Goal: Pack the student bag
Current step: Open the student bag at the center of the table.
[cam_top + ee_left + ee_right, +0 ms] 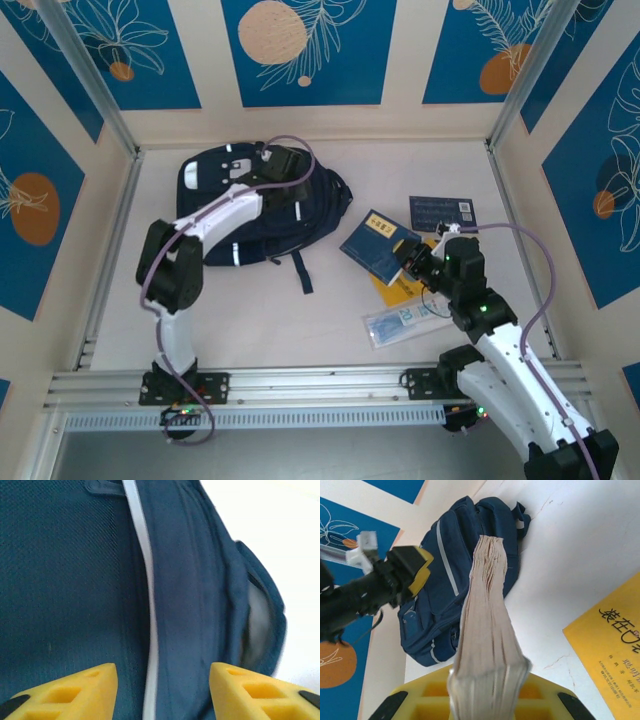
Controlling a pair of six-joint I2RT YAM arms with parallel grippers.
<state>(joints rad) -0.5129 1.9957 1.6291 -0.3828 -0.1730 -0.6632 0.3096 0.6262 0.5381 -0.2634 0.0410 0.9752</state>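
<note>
The right wrist view shows the page edges of the book (487,615) clamped in the right gripper (489,700); the top view gives its navy cover, that arm bent low near the table's (300,330) right edge. The left arm reaches over the student bag (250,215), which lies left of centre on the table. The left gripper (161,675) is parted over the bag's white stripe, grasping nothing

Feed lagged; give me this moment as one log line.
left gripper open over student bag | right gripper shut on navy book | yellow book on table
</note>
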